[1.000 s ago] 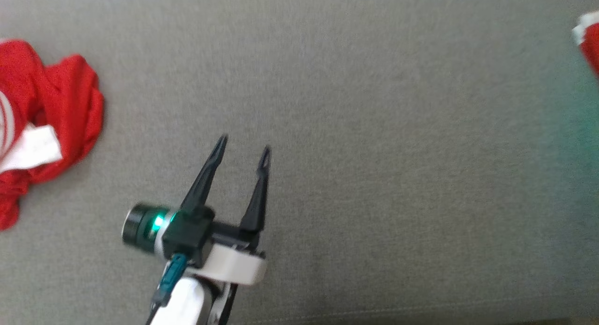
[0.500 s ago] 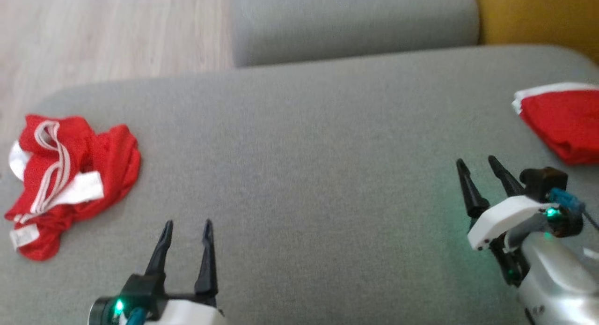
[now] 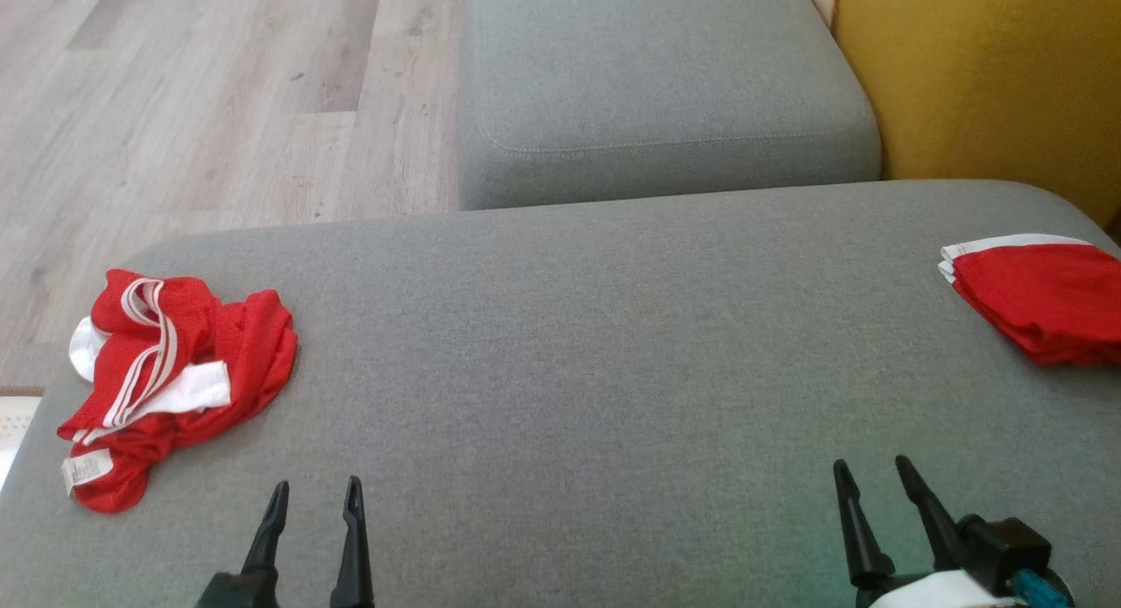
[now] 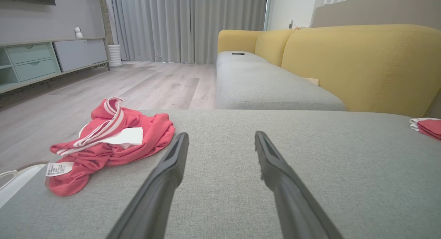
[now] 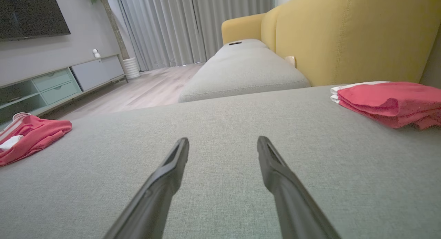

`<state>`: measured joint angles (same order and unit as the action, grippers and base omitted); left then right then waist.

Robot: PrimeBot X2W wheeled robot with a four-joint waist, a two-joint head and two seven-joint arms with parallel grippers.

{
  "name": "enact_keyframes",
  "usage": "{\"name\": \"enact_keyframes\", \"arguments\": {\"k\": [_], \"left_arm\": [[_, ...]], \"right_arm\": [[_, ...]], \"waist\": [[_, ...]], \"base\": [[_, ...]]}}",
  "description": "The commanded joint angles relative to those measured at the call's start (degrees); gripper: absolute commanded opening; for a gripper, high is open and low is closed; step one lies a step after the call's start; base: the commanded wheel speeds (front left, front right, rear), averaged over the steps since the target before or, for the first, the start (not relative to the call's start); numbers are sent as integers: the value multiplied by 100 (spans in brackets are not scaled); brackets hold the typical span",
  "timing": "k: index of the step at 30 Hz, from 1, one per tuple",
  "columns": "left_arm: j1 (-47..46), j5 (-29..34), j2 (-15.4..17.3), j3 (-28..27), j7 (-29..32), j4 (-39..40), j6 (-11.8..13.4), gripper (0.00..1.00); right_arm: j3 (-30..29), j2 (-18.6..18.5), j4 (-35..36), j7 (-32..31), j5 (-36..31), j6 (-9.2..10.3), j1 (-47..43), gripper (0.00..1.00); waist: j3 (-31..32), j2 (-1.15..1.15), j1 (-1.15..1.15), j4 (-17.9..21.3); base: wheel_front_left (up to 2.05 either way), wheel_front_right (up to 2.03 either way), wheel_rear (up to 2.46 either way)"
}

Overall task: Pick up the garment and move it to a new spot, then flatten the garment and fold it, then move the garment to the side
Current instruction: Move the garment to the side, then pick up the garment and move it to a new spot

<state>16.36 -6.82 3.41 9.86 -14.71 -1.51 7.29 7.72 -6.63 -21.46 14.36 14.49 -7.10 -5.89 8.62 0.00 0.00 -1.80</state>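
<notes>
The crumpled garment (image 3: 175,389) lies at the left end of the grey sofa cushion (image 3: 569,371), with a folded red pile (image 3: 1042,301) at its right. Both arms' jaws gape empty over its near edge, and there is wooden floor (image 3: 219,91) beyond.

Grey sofa seat (image 3: 613,328), yellow backrest (image 3: 981,74), pale wood floor (image 3: 175,91), grey curtains (image 4: 186,25)

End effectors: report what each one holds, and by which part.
Nothing. The left end effector and right end effector are both open and empty; the crumpled red garment lies apart on the cushion.
</notes>
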Motion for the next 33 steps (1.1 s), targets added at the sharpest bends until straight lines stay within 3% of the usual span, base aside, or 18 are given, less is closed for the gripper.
{"name": "enact_keyframes", "arguments": {"k": [1,10,33], "left_arm": [[-245,93,-46,-208,-29,198,-46,100],[-30,288,-51,-233,-29,179,-136,100],[-34,256,-53,-198,-29,112,-202,100]], "right_arm": [[7,-9,333,63,-129,-39,260,100],[-80,143,637,63,-334,-39,-122,100],[105,44,649,63,-255,-39,-187,100]], "waist": [[29,0,0,-24],[141,0,0,11],[54,0,0,29]], "base": [[0,0,0],[0,0,0],[0,0,0]]}}
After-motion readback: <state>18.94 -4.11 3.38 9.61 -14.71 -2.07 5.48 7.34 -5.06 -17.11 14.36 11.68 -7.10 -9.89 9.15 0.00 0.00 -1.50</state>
